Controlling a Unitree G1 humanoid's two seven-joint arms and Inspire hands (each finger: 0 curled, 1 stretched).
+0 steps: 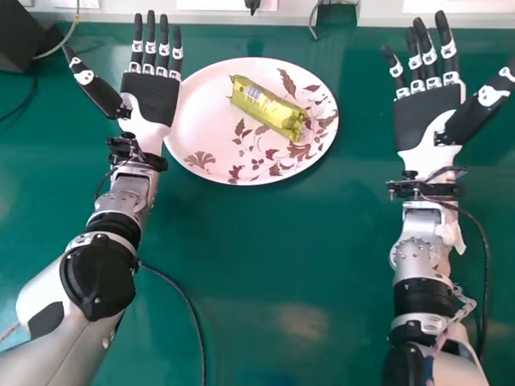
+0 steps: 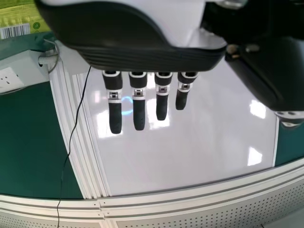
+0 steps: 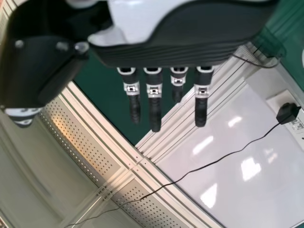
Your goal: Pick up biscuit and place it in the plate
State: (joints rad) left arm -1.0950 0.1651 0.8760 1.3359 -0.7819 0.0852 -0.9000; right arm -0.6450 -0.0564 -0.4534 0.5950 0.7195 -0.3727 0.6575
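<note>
Biscuit (image 1: 268,107), one, in yellow-green wrapper: lying aslant on the plate (image 1: 201,104), inside the rim, which I take to be its intended place. Plate, patterned: on the counter (image 1: 265,281), between my hands, presumably for easy reach. Left hand (image 1: 150,100): wide, holding nothing, at the plate's left edge, fingers forward. Right hand (image 1: 425,117): wide, likewise unladen, well apart, forearm stretched forward; seemingly at rest, the placing looking complete.

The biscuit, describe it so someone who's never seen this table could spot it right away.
On the green table, by the robot's left hand, sits a round, pale plate. The biscuit lies slantwise on it, in a shiny yellow-green wrapper. Unlike the flat brown printed leaves nearby, it's a raised, oblong packet.
</note>
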